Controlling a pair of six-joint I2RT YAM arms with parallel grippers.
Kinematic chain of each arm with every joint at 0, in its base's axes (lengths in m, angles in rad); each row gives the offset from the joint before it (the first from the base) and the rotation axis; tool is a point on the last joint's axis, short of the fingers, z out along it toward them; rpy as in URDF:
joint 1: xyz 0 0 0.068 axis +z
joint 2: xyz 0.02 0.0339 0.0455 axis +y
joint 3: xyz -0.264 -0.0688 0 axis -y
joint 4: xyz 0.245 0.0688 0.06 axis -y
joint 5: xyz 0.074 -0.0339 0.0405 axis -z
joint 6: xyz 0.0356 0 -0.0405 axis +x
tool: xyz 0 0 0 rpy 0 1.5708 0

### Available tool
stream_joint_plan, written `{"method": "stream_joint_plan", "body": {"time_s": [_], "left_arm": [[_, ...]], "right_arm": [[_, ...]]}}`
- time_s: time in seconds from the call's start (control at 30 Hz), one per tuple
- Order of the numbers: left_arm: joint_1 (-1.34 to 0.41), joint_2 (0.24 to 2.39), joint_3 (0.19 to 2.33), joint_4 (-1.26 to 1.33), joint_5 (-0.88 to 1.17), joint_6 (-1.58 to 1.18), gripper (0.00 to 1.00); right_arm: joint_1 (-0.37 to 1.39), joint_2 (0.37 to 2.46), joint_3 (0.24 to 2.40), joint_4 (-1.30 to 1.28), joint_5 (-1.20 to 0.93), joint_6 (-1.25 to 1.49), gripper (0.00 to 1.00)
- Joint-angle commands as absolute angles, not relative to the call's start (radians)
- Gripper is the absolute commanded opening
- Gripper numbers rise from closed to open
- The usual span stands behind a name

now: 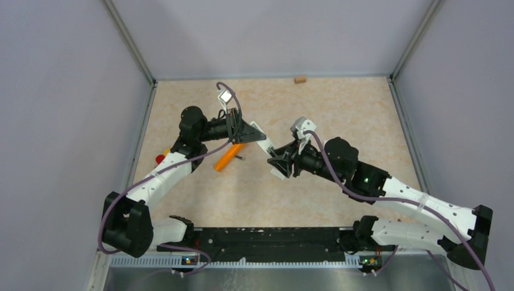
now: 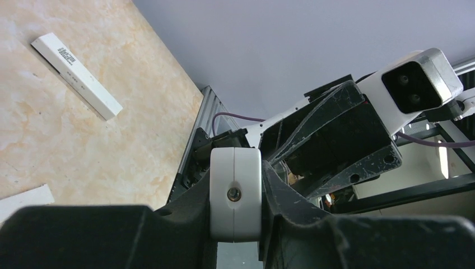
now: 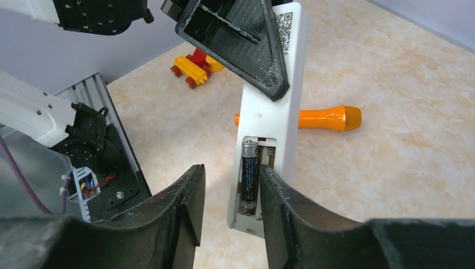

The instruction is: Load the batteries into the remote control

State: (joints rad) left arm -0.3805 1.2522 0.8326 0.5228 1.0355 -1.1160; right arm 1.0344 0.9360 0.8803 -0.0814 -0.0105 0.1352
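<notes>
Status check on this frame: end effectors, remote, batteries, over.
Left end effector shut on remote control. Right end effector open at its compartment. One battery seated, second slot looks empty. Nothing blocks the compartment.

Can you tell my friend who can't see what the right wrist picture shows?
The left gripper holds up a white remote control with its battery bay open: one battery sits in one slot, the other shows only a spring. The right gripper is open just in front, and an orange torch lies on the table behind.
</notes>
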Motion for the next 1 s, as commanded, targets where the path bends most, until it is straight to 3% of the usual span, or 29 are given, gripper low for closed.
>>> {"method": "stream_joint_plan", "body": {"time_s": [0.0, 0.2, 0.37, 0.53, 0.97], "left_arm": [[-0.382, 1.234, 0.882, 0.557, 1.038, -1.089, 0.00], [-0.380, 1.229, 0.882, 0.524, 1.001, -1.041, 0.00], [-0.368, 1.218, 0.880, 0.513, 0.939, -1.015, 0.00], [-0.358, 1.193, 0.867, 0.528, 0.889, -1.006, 0.00], [-0.351, 1.181, 0.851, 0.635, 0.846, -1.114, 0.00]], "right_arm": [[1.041, 0.913, 0.969, -0.109, 0.063, 0.198, 0.45], [1.040, 0.913, 1.053, -0.182, 0.143, 0.317, 0.65], [1.027, 0.932, 1.132, -0.317, 0.289, 0.583, 0.75], [0.951, 0.956, 1.098, -0.321, 0.238, 0.812, 0.76], [0.936, 0.912, 0.809, 0.203, 0.161, 1.148, 0.82]]}}
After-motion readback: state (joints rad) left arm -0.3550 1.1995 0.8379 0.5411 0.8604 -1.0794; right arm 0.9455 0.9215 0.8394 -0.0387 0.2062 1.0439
